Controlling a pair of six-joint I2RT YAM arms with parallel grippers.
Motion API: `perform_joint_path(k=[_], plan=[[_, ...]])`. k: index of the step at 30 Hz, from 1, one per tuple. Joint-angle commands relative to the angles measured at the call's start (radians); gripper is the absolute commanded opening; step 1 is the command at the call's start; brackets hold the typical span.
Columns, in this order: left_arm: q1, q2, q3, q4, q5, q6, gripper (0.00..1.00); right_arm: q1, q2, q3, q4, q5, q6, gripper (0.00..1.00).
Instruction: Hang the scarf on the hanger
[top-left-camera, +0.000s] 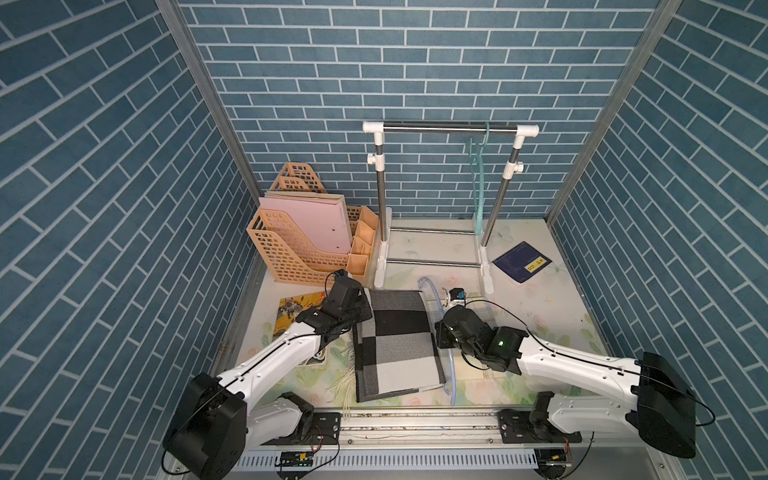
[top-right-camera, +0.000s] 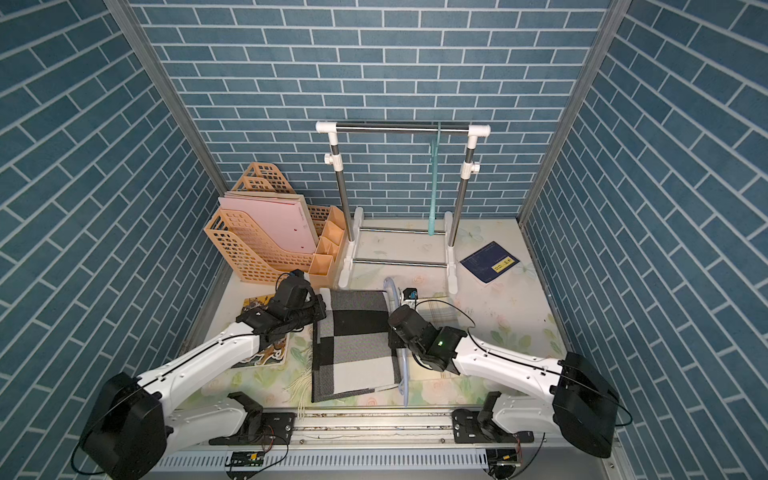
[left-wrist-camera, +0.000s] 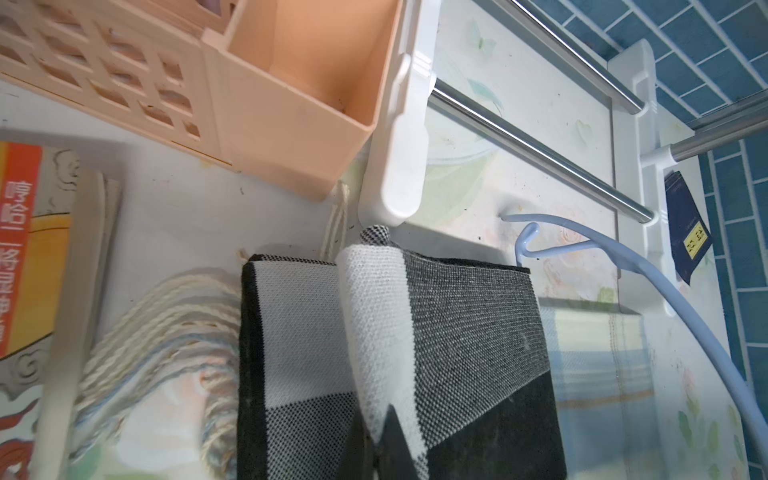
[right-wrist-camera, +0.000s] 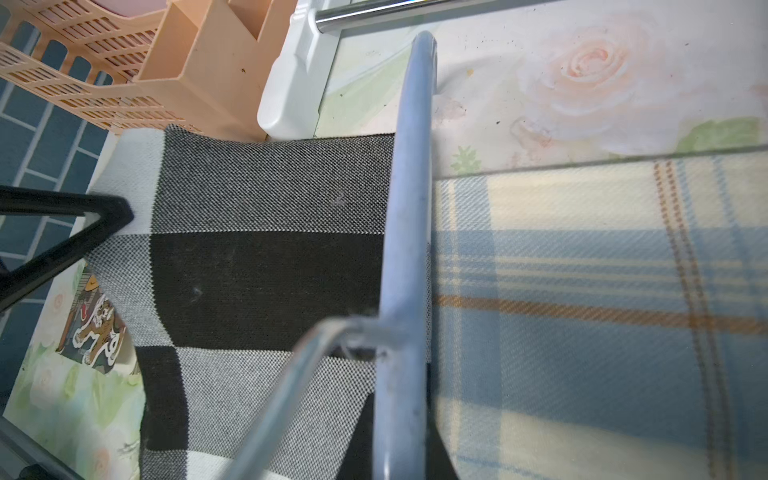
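Observation:
A black, grey and white checked scarf (top-left-camera: 395, 345) (top-right-camera: 353, 345) lies flat on the table in both top views. My left gripper (left-wrist-camera: 380, 440) (top-left-camera: 365, 309) is shut on the scarf's far left corner, and the white corner (left-wrist-camera: 374, 316) is folded up from the table. A light blue hanger (top-left-camera: 451, 374) (right-wrist-camera: 409, 208) lies along the scarf's right edge, one shoulder end toward the rack. My right gripper (right-wrist-camera: 401, 449) (top-left-camera: 442, 332) is shut on the hanger's bar, one dark finger on each side.
A white clothes rack (top-left-camera: 449, 129) stands behind the scarf, with a teal hanger (top-left-camera: 480, 187) on its bar. An orange file organizer (top-left-camera: 299, 241) stands at the back left. A picture book (top-left-camera: 295, 316), a dark blue booklet (top-left-camera: 521, 262) and a plaid cloth (right-wrist-camera: 582, 291) lie on the table.

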Motion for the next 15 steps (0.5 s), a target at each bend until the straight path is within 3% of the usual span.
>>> perform_joint_path(k=[1,15], plan=[[0.045,-0.036,0.005,-0.102,-0.062,0.025,0.0,-0.025,0.007,0.028,-0.082,0.03,-0.065,0.0],[0.162,-0.099,0.005,-0.151,-0.055,0.035,0.0,-0.038,0.01,0.039,-0.102,0.065,-0.071,0.0]])
